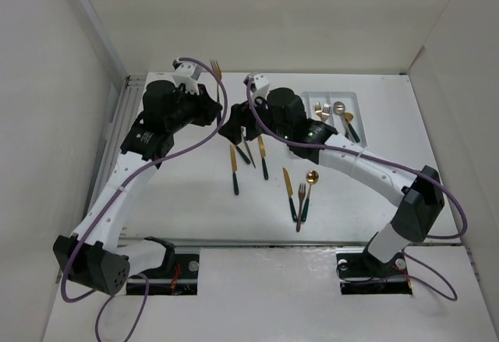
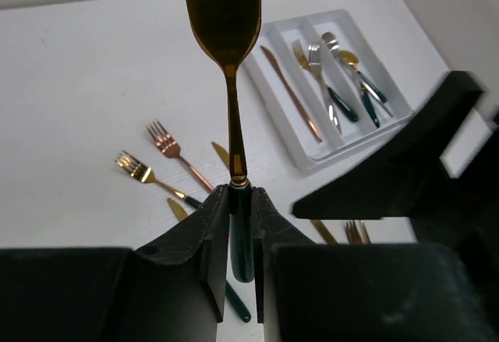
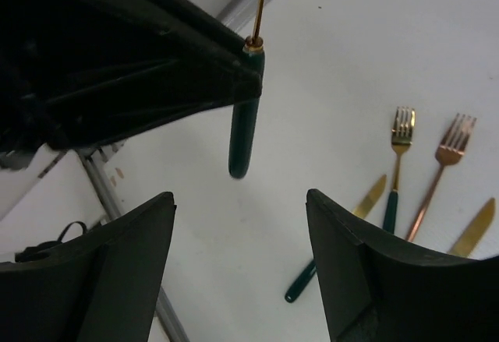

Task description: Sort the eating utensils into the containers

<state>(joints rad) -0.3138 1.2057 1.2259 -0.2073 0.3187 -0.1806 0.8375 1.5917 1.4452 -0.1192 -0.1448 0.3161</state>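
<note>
Utensils (image 1: 301, 199) lie loose on the table (image 1: 195, 209) nearest the arm bases: a knife, a fork and a spoon together, with more knives a little farther in.

Above these, the left gripper (image 2: 238, 202) is clamped tight on the upper end of a gold fork's (image 2: 231, 85) dark handle. The fork stands upright, tines up, and the tail of the handle hangs free below the jaws. The right gripper (image 3: 239, 198) faces that hanging tail with its jaws spread wide and nothing in them.

Farthest off, the white tray (image 2: 355, 141) holds a knife in one outer compartment, forks in the middle and spoons in the other outer one.

Judged risks:
- The two grippers are close together, so a misjudged approach could knock them together or twist the fork in its narrow hold.
- If the left lets go before the right has closed, the fork will fall.
- The fork belongs in the middle compartment, and any other would spoil the sort.
</note>
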